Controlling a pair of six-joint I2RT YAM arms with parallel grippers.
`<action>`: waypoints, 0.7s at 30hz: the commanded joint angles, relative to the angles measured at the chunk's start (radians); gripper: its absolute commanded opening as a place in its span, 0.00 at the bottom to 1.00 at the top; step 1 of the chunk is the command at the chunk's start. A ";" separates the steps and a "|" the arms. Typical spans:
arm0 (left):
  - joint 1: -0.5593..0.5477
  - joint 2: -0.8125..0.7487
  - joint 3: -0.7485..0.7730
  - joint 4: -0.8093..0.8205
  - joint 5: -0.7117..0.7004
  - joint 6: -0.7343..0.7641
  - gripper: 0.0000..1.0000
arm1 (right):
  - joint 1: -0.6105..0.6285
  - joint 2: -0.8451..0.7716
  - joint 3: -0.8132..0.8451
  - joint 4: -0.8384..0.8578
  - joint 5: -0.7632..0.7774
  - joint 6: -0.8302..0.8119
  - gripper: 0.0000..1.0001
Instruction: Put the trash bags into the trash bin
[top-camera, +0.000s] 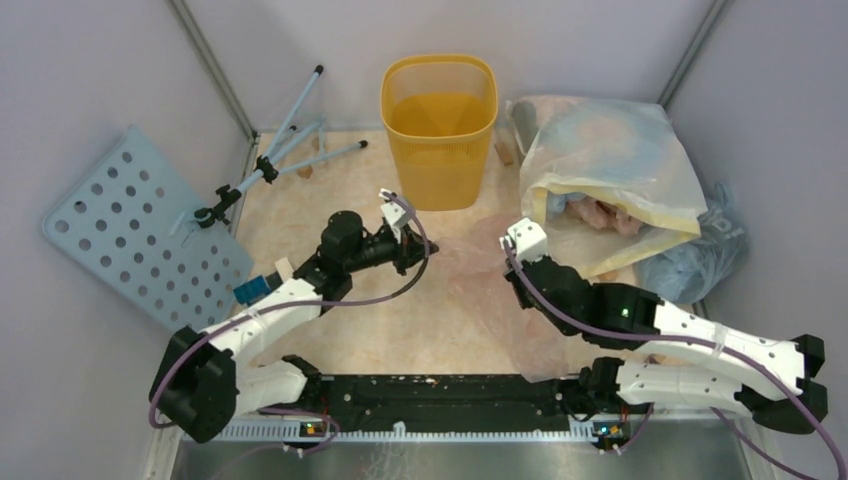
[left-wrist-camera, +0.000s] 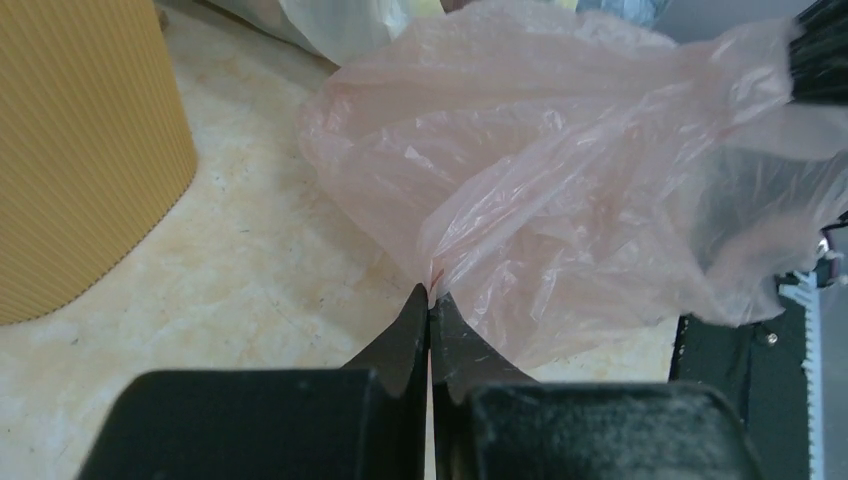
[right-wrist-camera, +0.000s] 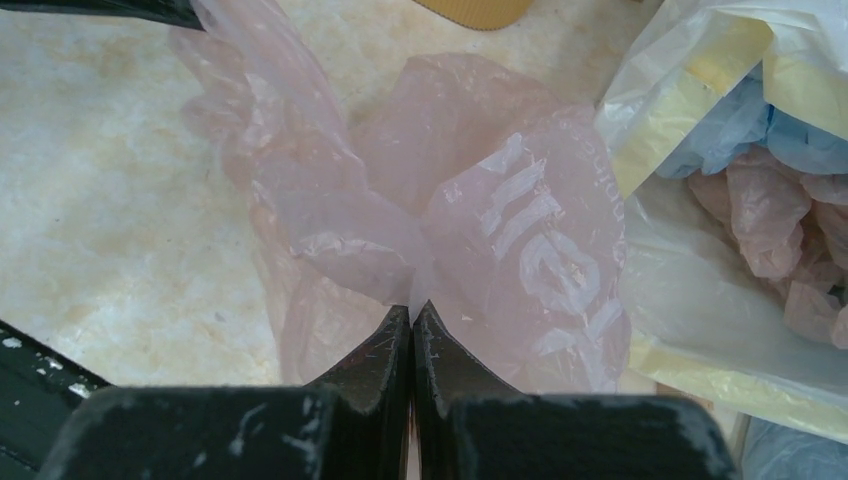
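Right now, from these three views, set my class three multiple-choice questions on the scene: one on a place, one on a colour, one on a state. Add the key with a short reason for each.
1. Where does the trash bin stand?
A. Upright at the far edge of the table, left of the whitish-yellow sack
B. Between the two arm bases
C. On its side at the near edge

2. What colour is the trash bag between the arms?
A. Grey-blue
B. Pale pink
C. Black

3. What is the state of the left tool?
A. Open above the bin
B. Shut on the trash bag
C. Shut on nothing

Key:
1 A: the top view shows it upright at the back, beside the sack.
2 B: both wrist views show pink film.
3 B: its tips meet with film pinched between them. The right tool grips the bag the same way.
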 joint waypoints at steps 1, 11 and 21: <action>0.000 -0.124 0.034 -0.093 -0.068 -0.120 0.00 | -0.008 0.060 0.047 0.019 0.084 0.020 0.00; 0.039 -0.475 0.028 -0.397 -0.162 -0.301 0.00 | -0.215 0.175 0.078 0.009 0.099 0.100 0.15; 0.040 -0.405 0.078 -0.402 -0.110 -0.326 0.00 | -0.221 0.047 0.079 0.121 -0.240 -0.021 0.64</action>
